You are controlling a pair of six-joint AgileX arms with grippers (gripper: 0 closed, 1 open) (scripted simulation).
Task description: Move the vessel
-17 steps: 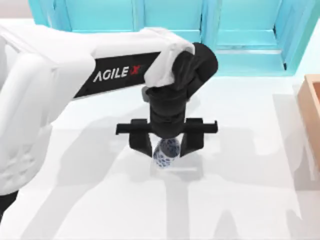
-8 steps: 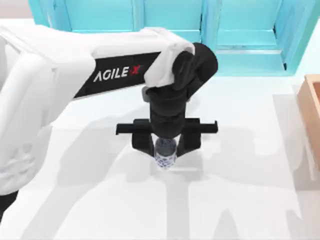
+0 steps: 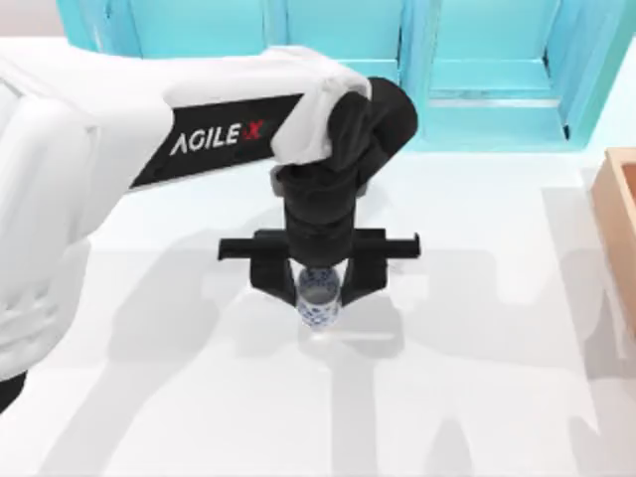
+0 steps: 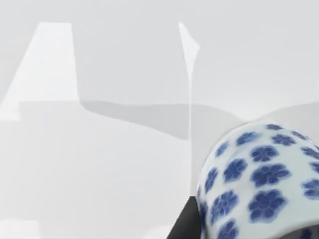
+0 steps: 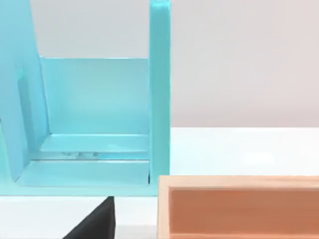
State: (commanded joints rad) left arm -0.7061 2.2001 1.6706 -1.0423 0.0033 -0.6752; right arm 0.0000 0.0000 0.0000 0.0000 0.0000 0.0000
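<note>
Left gripper (image 3: pixel 320 290) clamped on the vessel (image 3: pixel 318 299), mid-worktop (image 3: pixel 477 397) | cup looks just clear of the surface, hard to be sure | tip: lift straight, keep it upright, firm squeeze | right arm parked by the wooden box (image 5: pixel 239 206)

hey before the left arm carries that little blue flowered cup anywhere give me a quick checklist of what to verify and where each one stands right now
1. Left gripper closed around the vessel: ok; in the top view the fingers sit tight on both sides of it.
2. Vessel upright: cannot tell; the gripper body hides most of it from above, and the left wrist view shows just part of its patterned wall.
3. Vessel lifted off the table: cannot tell.
4. Path to the table's right side: ok up to the wooden box at the right edge.
5. Shelf unit at the back: ok, well apart from the gripper.
</note>
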